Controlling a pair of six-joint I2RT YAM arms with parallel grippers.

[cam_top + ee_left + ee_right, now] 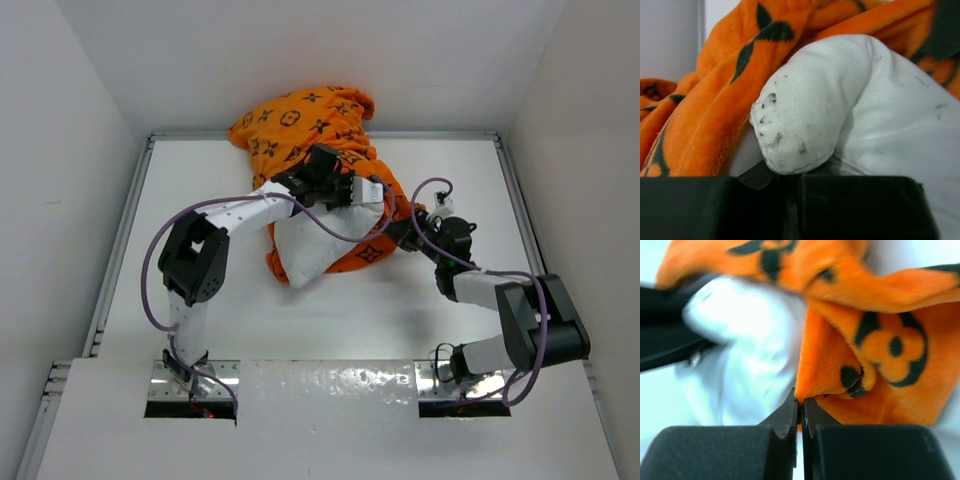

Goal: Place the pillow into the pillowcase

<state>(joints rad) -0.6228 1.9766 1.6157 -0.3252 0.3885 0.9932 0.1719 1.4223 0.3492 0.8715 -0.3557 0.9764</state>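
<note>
The orange pillowcase (300, 115) with dark brown motifs lies bunched at the back middle of the table. The white pillow (300, 250) sits partly inside it, and its near end sticks out toward the front left. My left gripper (362, 190) is shut on a speckled corner of the pillow (805, 115) at the sack's mouth, with orange fabric (715, 110) draped beside it. My right gripper (402, 235) is shut on a folded edge of the pillowcase (880, 340) just right of the pillow (750, 350). The jaws (801, 405) pinch the orange hem.
The white table (300, 320) is boxed in by white walls at the back and both sides, with metal rails (125, 230) along its edges. The left arm's black elbow (195, 260) stands over the left middle. The right arm's elbow (545, 325) is at the right front.
</note>
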